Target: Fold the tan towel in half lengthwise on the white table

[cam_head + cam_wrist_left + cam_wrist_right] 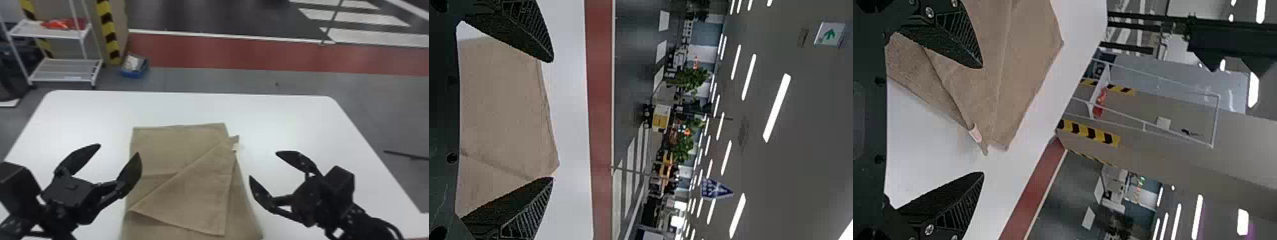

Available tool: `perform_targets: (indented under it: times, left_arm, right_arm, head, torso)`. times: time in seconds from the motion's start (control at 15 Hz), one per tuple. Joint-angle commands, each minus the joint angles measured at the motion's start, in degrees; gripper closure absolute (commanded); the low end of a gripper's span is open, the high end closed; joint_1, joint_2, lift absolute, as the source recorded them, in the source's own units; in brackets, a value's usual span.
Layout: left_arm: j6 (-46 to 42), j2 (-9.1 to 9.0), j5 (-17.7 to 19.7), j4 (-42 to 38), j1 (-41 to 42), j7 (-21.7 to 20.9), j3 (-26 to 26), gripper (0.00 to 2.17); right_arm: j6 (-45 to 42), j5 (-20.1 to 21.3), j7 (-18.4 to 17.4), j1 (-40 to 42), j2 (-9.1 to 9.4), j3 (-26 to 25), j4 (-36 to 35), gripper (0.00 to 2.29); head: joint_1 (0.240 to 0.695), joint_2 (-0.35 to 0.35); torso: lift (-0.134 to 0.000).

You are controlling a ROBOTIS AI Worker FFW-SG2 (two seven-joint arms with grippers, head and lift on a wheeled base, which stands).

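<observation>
Towel: tan towel [156, 143], flat on the white table [287, 118], about six o'clock from table centre, twelve being the far side.
Flap: top layer [198, 198] lies askew, its slanting edge running from one o'clock down toward eight; small pale tag [235, 147] at the one o'clock corner.
Left claw: left gripper [118, 149] at nine o'clock of the towel, fingers spread, nothing pinched.
Right claw: right gripper [264, 165] at three o'clock, fingers apart, gripping nothing.
Step in hand: judged as sorting out a crooked layer before a true lengthwise fold; halves not lined up.
Next move: probably right gripper to the tagged corner, taking the top layer only, then drawing it straight while the left steadies the nine o'clock edge.
Watch for: pinching both layers, or dragging the whole cloth askew.
</observation>
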Motion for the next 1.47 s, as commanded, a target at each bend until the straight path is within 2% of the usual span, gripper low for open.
perform_targets:
  times: [0.0,0.13,0.27,0.4,0.6,0.93,1.2,1.4]
  left_arm:
    - [-1.0,-0.46,6.0,2.8,-0.2,0.1,5.9,0.02]
    - [-1.0,-0.54,9.3,4.1,-0.3,-0.1,9.2,0.03]
    - [-1.0,-0.46,9.9,5.0,-0.9,-0.3,10.2,0.03]
    - [-0.6,-0.46,9.9,5.3,-1.2,-0.6,10.2,0.03]
    - [0.1,-0.37,10.0,5.6,-1.7,-0.9,9.9,0.03]
    - [1.0,-0.19,10.0,6.4,-2.4,-1.0,9.3,0.03]
    - [1.0,-0.10,10.0,6.7,-2.4,-1.1,9.3,0.03]
    - [1.1,-0.10,10.1,7.3,-2.8,-1.2,9.2,0.03]
  right_arm:
    - [6.4,8.3,3.9,1.2,-0.53,2.0,-4.1,0.12]
    - [10.7,14.0,8.5,1.8,-1.59,4.8,-6.5,0.12]
    - [15.3,19.2,12.2,1.9,-2.46,7.7,-9.1,0.12]
    - [18.1,23.1,13.9,1.8,-2.99,10.7,-10.2,0.13]
    - [22.7,29.3,16.7,-0.3,-4.57,16.5,-10.1,0.13]
    - [31.8,33.2,19.8,-7.7,-4.31,23.0,-6.3,0.14]
    - [36.6,35.8,25.6,-12.3,-3.43,27.5,-3.4,0.15]
    - [38.0,38.1,27.2,-13.8,-3.43,29.6,-1.3,0.15]
  head:
    - [0.695,-0.051]
    - [0.695,0.017]
    - [0.695,0.100]
    - [0.695,0.145]
    - [0.695,0.169]
    - [0.695,0.188]
    - [0.695,0.208]
    - [0.695,0.227]
  torso:
    - [-0.098]
    - [-0.098]
    - [-0.098]
    - [-0.098]
    - [-0.098]
    - [-0.098]
    - [-0.098]
    - [-0.098]
